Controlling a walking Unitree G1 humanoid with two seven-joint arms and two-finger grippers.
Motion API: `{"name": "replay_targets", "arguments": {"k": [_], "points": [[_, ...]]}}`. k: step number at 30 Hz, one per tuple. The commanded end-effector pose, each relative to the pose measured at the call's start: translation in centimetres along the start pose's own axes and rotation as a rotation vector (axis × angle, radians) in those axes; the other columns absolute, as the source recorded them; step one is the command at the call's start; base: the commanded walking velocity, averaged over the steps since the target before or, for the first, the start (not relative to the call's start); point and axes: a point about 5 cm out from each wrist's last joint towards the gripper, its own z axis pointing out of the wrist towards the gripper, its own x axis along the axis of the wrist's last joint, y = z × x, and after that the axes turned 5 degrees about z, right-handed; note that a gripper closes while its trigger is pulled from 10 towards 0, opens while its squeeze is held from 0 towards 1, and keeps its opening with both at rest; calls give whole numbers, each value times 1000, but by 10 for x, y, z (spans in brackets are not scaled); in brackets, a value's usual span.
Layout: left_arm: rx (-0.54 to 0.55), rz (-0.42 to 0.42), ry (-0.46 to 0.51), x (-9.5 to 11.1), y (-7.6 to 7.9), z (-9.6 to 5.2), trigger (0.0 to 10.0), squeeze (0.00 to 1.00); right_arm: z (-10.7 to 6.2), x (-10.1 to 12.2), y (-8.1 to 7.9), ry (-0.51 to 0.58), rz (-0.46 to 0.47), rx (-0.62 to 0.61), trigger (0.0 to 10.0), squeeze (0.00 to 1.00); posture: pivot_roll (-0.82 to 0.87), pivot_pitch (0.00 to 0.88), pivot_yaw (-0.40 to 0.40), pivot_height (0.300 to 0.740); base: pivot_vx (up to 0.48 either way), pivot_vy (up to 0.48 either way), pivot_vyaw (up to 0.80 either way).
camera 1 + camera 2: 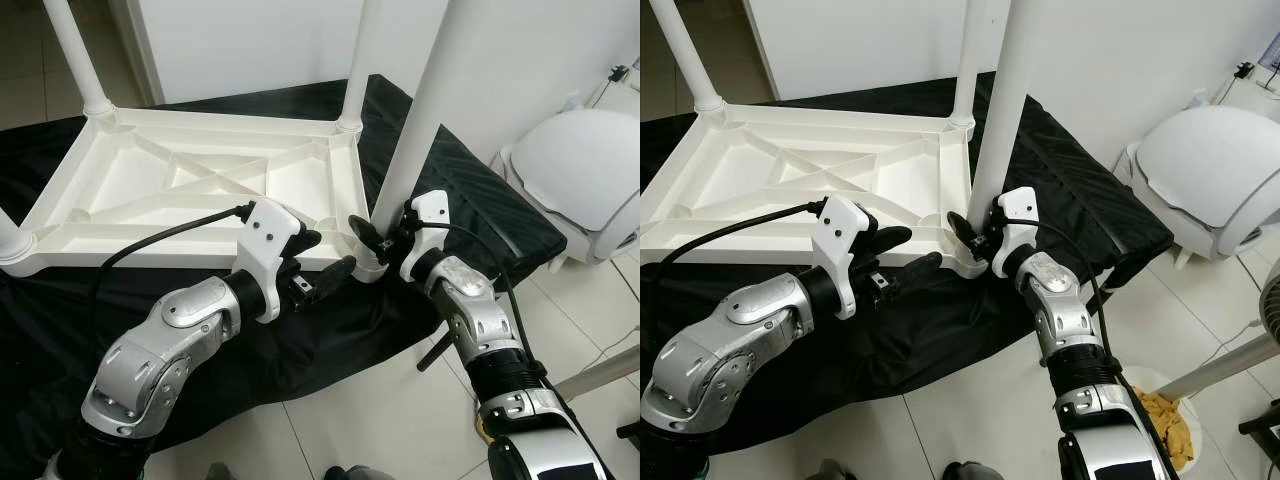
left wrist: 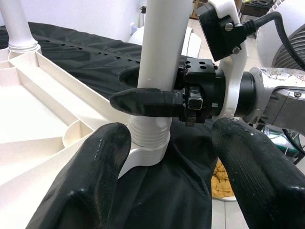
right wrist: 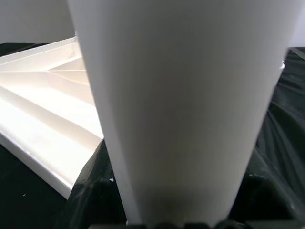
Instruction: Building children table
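White wall and pale floor tiles (image 1: pixel 330 420) framed the work area; a black cloth (image 1: pixel 200 340) was spread over a raised table and the table top (image 1: pixel 180 190) lay on it upside down, ribbed underside up. A white rounded appliance (image 1: pixel 585 180) stood off to our right, and a container of something yellowish (image 1: pixel 1160 420) sat on the tiles near our right arm.

Legs stood upright in the corner sockets. The near leg (image 1: pixel 415 130) rose from the near-right corner socket (image 1: pixel 368 265), threaded collar visible just above it in the left wrist view.

Our right gripper (image 1: pixel 375 238) was at the base of that leg, jaws closed around it just above the collar. Our left gripper (image 1: pixel 325 262) hovered just beside the same corner, jaws open, its fingertips (image 2: pixel 90 176) either side of the socket but not touching it.

Handling, as we judged it: moulded plastic, light, hollow and stiff, so the whole top could shift on the cloth under a twist. The leg's smooth round surface looked slippery for the pads; a low hold near the thread seemed best for turning it. We reckoned the left jaws would do better bracing the rim beside the socket than the leg itself. Cloth looked loose, wrinkled, liable to bunch.
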Motion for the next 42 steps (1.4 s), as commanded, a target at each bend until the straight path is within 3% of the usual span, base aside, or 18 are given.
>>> {"name": "replay_targets", "arguments": {"k": [1, 7, 14, 18, 26, 42], "points": [[-18, 6, -4, 1, 3, -1, 10000, 0, -8, -22, -2, -98, 12, 23, 10000, 0, 0, 88, -53, 740, 0, 0, 0], [-13, 6, -5, 1, 3, -3, 10000, 0, -9, -23, -3, -103, 16, 108, 10000, 0, 9, 85, -55, 740, 0, 0, 0], [-11, 7, -6, 1, 4, -3, 10000, 0, -9, -25, 3, -116, 39, 104, 10000, 0, 14, 83, -58, 740, 0, 0, 0], [-9, 6, -6, 2, 4, -4, 10000, 0, -8, -32, 13, -149, 83, 19, 10000, 0, 16, 85, -57, 740, 0, 0, 0], [-12, 5, -6, 2, 5, -5, 10000, 0, -5, -35, 18, -181, 92, -54, 10000, 0, 15, 88, -57, 740, 0, 0, 0], [-17, -4, -3, 3, 9, -6, 10000, 0, -4, -39, 15, -130, 108, -183, 10000, 0, 12, 110, -62, 740, 0, 0, 0]]}}
